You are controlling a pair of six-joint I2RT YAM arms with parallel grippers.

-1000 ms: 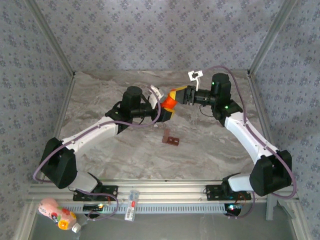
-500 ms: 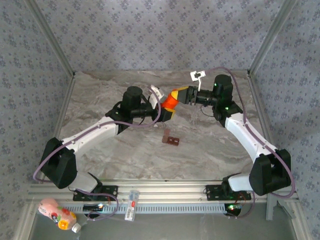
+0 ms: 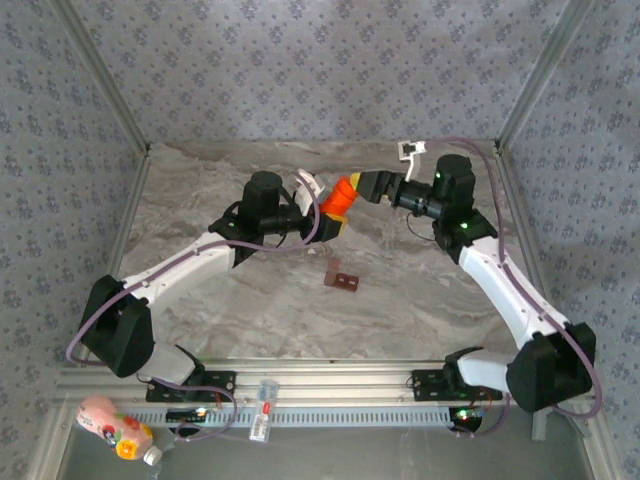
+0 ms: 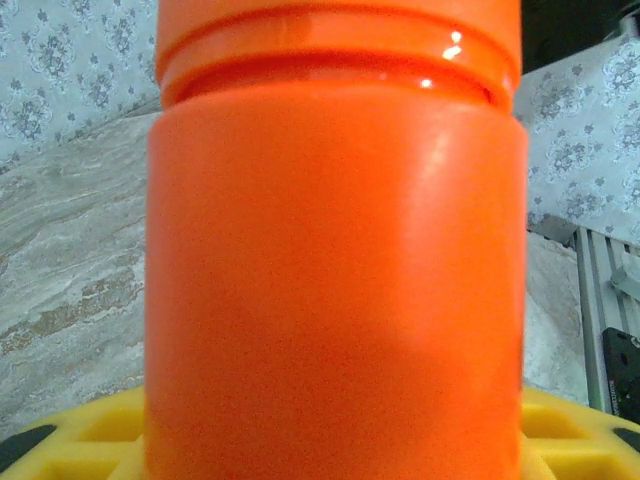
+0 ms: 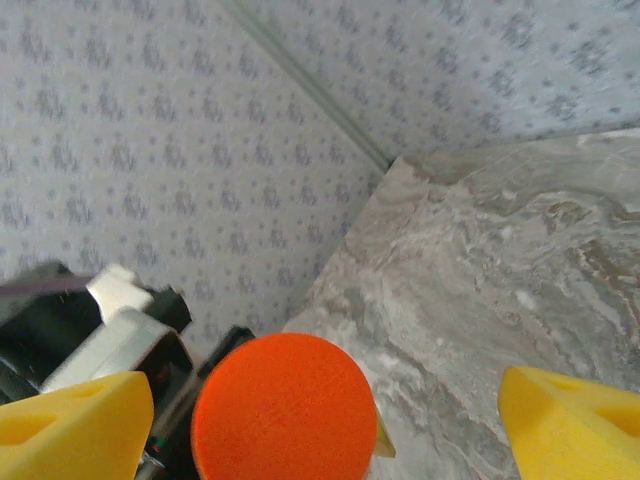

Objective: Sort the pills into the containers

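Loosening the cap (image 5: 285, 405) is judged to be the step in hand. The right gripper (image 5: 322, 425) is spread wide, its 2 yellow fingers (image 5: 75, 425) set either side of the cap with clear gaps, so nothing is gripped by it. Just beyond those fingertips the bottle (image 4: 335, 280) is clasped across its body by the left gripper (image 3: 328, 207), whose pads (image 4: 565, 420) are pressed against its lower part. The bottle is carried above the table (image 3: 420, 290), tilted, with the cap turned toward the right gripper. Below both grippers and nearer the bases, well apart from the bottle, the containers (image 3: 342, 277) lie on the table as 1 dark strip. The pills are presumed to be inside the bottle.

For a clean turn, the cap should be centred between the 2 fingers before they are closed, and the rim should be taken squarely, not by 1 edge. The twist is best made about the bottle's own axis while the body is clamped firmly by the left gripper, so that no slip is allowed. Once the cap is freed, the mouth should be kept raised until the bottle is brought over the containers, lest pills be spilled onto the table.
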